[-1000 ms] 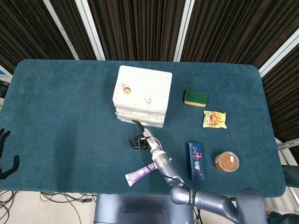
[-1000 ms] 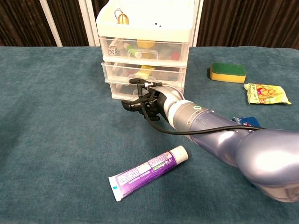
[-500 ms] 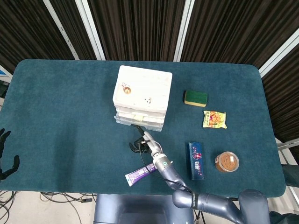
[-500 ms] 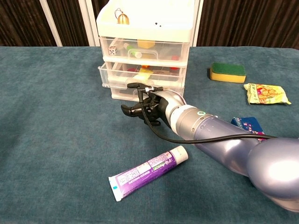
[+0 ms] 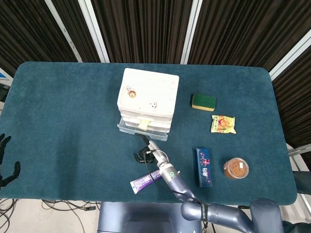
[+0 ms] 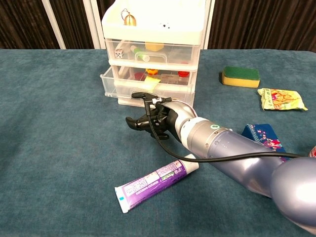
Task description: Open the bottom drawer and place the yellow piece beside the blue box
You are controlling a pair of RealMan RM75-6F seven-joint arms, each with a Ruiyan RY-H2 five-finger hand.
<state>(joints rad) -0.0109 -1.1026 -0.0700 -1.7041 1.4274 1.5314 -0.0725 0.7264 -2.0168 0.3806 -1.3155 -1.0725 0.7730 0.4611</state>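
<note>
Drawer stood pulled out, yellow piece inside, just behind the right hand, whose curled fingers were still pulling the drawer open.

You are working at a staged robot test bench, not a home or shop. The tabletop wears teal felt, and dark ribbed panels with pale struts stand behind it. Around the white drawer unit lie unrelated props: a sponge and snack packet to its right, a toothpaste tube in front.
</note>
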